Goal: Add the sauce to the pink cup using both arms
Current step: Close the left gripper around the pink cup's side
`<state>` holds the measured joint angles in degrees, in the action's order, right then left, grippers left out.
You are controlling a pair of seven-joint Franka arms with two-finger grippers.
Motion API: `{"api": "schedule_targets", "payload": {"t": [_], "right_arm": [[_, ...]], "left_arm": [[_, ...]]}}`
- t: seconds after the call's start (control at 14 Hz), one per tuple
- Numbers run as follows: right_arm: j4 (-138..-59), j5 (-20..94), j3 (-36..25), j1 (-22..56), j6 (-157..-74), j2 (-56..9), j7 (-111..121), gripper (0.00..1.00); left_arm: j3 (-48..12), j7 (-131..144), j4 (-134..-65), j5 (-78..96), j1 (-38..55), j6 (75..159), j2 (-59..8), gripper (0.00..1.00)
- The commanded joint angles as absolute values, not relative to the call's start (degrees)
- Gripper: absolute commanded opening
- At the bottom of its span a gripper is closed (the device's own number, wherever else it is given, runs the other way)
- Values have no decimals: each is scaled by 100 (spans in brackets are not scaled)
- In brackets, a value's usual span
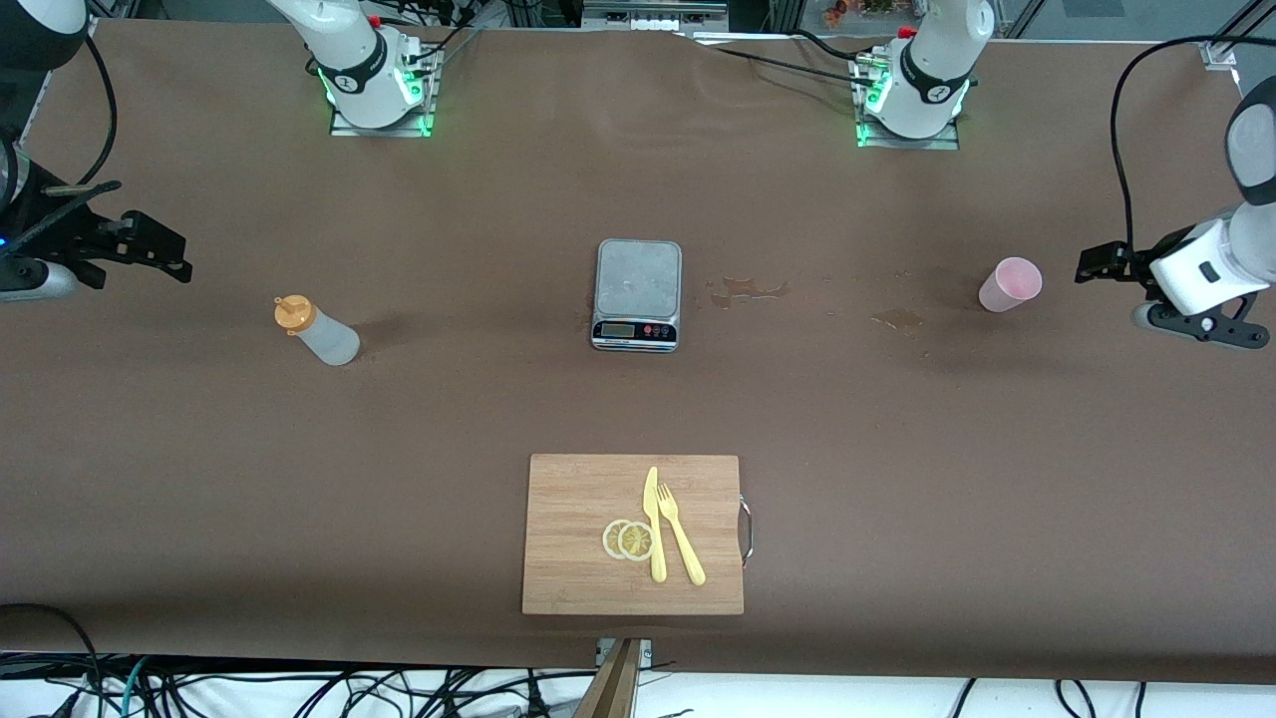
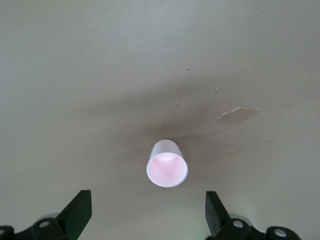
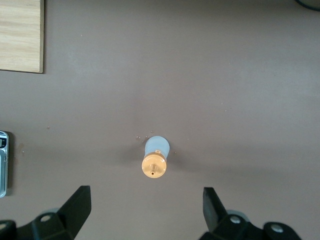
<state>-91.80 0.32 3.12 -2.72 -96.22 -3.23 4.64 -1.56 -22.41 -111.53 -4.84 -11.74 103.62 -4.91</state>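
- Two pincers hang at the counter's (image 1: 199,499) two ends, each with its jaws spread wide and nothing between them.
- The left pincer (image 1: 1097,264) is up over the counter at the left arm's end, just beside the pink cup (image 1: 1011,284); the right pincer (image 1: 159,249) is up over the right arm's end, near the sauce (image 1: 317,330).
- The pink cup stands upright and apart from everything else; brownish stains (image 1: 748,291) mark the counter between it and the grey kitchen scale (image 1: 638,294).
- The sauce bottle stands upright with its orange cap on, well apart from the scale, which sits between bottle and cup in the middle of the counter.
- A wooden cutting board (image 1: 578,538) lies nearer to the front camera than the scale, carrying two lemon slices (image 1: 629,539), a yellow knife (image 1: 654,524) and a yellow fork (image 1: 680,546).
- Nothing lies between either pincer and the thing it hangs near.
- The left wrist view looks down into the cup (image 2: 167,170), pale pink inside, with a flaked stain (image 2: 239,115) nearby and both fingers (image 2: 77,212) far apart.
- The right wrist view shows the bottle (image 3: 156,157) from above, a small hole in the cap's nozzle, a corner of the board (image 3: 20,35) and an edge of the scale (image 3: 3,162).
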Motion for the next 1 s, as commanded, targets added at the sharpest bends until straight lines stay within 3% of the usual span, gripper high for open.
{"api": "schedule_targets", "payload": {"t": [0.0,0.21,0.57,0.93], "right_arm": [[-9053,62,316,-272,-9571,-360,492,99],[-9053,62,325,-272,-9571,-360,492,99],[-9053,53,325,-264,-9571,-360,483,99],[-9053,53,325,-264,-9562,-360,492,99]], "left_arm": [[-220,-2749,-12160,-703,-1423,11500,-264,100],[-229,-3101,-13216,-712,-1722,13065,-290,100],[-229,-3612,-13983,-712,-2083,14499,-763,100],[-237,-3700,-14159,-712,-2215,14660,-958,99]]}}
